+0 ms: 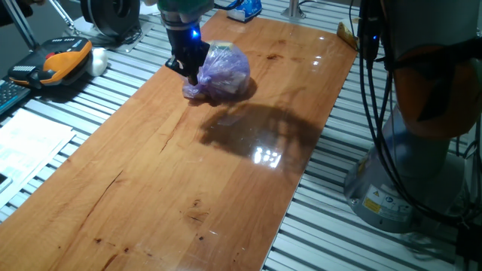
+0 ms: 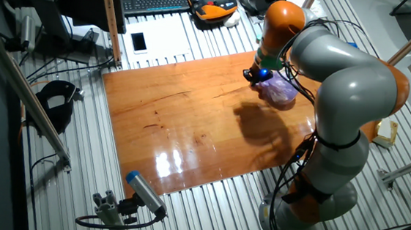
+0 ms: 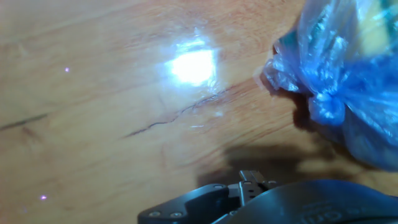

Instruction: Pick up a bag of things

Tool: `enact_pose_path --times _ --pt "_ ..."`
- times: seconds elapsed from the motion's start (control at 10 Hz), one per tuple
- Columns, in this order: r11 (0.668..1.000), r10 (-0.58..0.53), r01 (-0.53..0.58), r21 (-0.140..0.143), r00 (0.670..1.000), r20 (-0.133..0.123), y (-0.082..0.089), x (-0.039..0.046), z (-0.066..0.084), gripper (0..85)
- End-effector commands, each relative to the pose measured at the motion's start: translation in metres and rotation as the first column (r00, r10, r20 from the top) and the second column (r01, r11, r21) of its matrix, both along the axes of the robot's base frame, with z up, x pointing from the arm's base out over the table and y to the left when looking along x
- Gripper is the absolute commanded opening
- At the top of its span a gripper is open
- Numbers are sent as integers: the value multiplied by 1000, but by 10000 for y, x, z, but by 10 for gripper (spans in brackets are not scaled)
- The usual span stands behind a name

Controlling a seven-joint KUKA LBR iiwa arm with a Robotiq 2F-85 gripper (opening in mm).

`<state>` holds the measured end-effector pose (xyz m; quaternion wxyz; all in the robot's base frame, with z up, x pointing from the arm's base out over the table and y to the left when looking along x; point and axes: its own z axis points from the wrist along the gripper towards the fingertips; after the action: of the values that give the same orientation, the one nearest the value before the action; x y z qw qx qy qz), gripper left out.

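Bag of things [image 1: 222, 71] | on table [image 1: 188, 173] | not touching pincer [image 1: 190, 74]

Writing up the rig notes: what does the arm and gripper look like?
The arm is grey with rounded links and orange joint rings. Black cables run down its base. The gripper is black with a blue light glowing on it.

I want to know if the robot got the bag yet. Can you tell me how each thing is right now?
Crinkly translucent purple plastic bag: resting on the table, knotted shut, yellowish lumps showing through, not lifted.
Black two-finger gripper: raised near the bag, blue light on; shut.
Glossy wooden table: flat, reflecting a lamp glare.
Blue-and-white packet: lying at the table's far edge, untouched.
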<state>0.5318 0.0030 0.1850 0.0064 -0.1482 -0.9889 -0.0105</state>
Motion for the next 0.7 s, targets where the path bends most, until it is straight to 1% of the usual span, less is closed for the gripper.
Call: enact_pose_path --times 0.0,0.1,0.2,0.3,0.4,0.5,0.6 --pt "971 -238 238 -4 971 4 4 0 3 170" --pt "965 -260 261 -23 965 13 2 2 3 170" --pt "960 -279 280 -31 960 20 -5 5 -6 340" --pt "954 -296 298 -45 955 30 -8 8 -10 340" --pt "944 -324 325 -51 945 36 -13 7 -8 340" --pt "936 -344 346 -61 938 37 -37 9 -2 340" --pt "920 -387 388 -56 922 34 -67 18 2 340"
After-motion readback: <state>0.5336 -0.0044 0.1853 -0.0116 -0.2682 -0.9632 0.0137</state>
